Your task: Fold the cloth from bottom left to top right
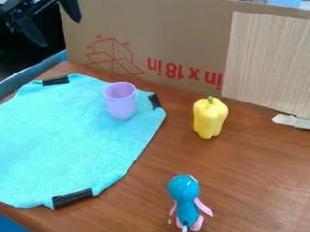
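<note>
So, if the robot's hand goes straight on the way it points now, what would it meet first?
Most likely the turquoise cloth, near the black strip at its upper edge. How near the hand is to the cardboard is unclear, so it might brush that first.

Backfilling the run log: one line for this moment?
gripper open, upper left; cloth spread, fold not done; purple cup upright on cloth; yellow pepper, blue figure on table

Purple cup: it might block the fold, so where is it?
In the camera view, the cup stands on the blue cloth near its upper right edge, just left of a black strip.
</note>
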`<state>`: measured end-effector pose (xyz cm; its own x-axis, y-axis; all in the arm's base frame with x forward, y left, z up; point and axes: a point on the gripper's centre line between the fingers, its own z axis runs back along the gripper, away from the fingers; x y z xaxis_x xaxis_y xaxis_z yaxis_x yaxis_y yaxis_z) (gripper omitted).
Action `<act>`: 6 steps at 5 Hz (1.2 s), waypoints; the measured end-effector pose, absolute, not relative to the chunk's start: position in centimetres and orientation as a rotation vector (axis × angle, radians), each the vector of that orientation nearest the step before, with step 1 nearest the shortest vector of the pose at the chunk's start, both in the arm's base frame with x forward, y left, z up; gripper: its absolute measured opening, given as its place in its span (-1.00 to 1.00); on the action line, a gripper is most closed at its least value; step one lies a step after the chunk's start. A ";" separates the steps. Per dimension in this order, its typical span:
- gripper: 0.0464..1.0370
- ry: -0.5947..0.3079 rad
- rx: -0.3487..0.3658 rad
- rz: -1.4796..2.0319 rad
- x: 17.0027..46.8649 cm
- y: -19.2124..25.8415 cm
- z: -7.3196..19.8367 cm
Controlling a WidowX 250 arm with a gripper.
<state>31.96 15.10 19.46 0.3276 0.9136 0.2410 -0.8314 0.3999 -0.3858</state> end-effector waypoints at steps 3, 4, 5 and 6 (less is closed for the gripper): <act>0.93 -0.412 -0.096 1.070 30.8 18.5 15.1; 0.93 -0.427 -0.023 1.044 30.0 20.7 13.5; 0.93 -0.380 0.000 0.989 28.4 22.5 12.3; 0.93 -0.232 -0.019 0.969 26.1 23.5 10.1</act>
